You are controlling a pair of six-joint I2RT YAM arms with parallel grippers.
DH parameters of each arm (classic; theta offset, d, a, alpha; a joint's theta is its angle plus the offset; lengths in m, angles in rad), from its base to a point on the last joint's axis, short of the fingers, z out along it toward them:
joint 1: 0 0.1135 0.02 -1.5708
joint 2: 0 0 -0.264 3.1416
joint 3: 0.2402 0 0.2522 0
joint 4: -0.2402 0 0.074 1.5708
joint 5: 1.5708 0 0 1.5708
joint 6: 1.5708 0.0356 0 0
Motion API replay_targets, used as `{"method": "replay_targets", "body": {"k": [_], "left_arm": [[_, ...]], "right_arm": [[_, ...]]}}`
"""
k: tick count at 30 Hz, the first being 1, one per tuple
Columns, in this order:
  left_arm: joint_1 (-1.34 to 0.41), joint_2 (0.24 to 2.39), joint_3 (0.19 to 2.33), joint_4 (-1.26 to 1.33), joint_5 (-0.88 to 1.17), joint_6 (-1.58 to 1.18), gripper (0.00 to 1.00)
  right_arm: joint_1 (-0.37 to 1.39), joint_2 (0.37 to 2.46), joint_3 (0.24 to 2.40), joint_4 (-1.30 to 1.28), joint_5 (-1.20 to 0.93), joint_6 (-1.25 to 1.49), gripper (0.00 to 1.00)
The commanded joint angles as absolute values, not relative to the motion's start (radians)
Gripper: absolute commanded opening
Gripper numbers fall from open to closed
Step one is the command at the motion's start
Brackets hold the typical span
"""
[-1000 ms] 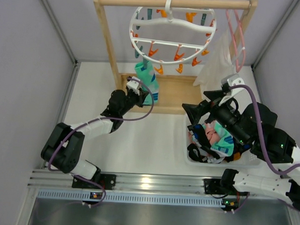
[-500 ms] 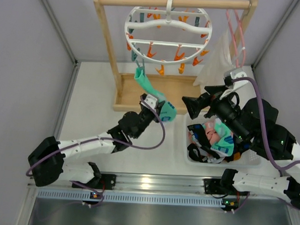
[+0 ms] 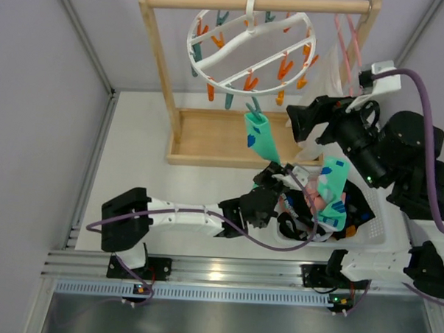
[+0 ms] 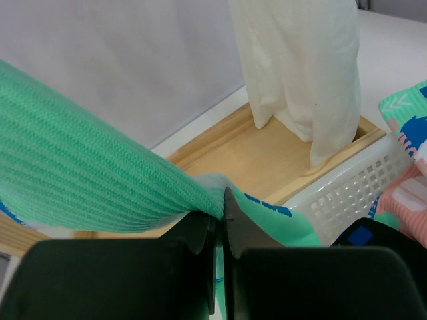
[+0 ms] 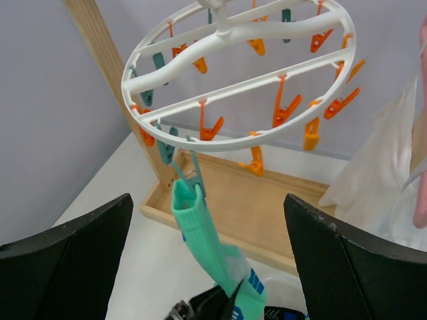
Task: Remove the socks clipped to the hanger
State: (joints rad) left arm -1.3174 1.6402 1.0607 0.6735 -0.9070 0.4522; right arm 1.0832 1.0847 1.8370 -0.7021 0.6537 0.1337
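My left arm stretches low across the table (image 3: 133, 170) toward the basket (image 3: 374, 233) near its right edge, left gripper (image 4: 219, 213) clamped on the teal sock (image 3: 261, 139), apparently around its middle (cuff clipped to the hanger (image 3: 234, 54)). My raised right gripper (image 3: 294, 122) is spread wide.

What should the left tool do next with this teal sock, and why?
Probably hold it taut about where it is while the right tool squeezes the teal clip open. The left tool is shut on the middle of the teal sock, which is stretched taut with its cuff still clipped, and the hanger is tilted.
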Motion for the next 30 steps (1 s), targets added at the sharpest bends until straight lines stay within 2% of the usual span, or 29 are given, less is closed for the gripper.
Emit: {"method": "replay_targets", "body": {"k": [1, 7, 12, 16, 30], "left_arm": [[-1.347, 1.727, 1.182, 0.704, -1.052, 0.639, 0.00], [-1.361, 1.767, 1.216, 0.704, -1.051, 0.647, 0.00], [-1.362, 1.743, 1.175, 0.704, -1.058, 0.638, 0.00], [-1.361, 1.703, 1.128, 0.704, -1.052, 0.606, 0.00], [-1.362, 1.658, 1.052, 0.704, -1.046, 0.551, 0.00]], "right_arm": [[1.077, 1.207, 1.926, -0.836, 0.674, 0.098, 0.90], [1.071, 1.356, 2.020, -0.896, 0.588, 0.052, 0.88], [0.930, 1.391, 2.017, -0.890, 0.378, 0.074, 0.77], [0.864, 1.399, 1.993, -0.870, 0.256, 0.054, 0.77], [0.788, 1.459, 1.937, -0.792, 0.109, 0.020, 0.74]]}}
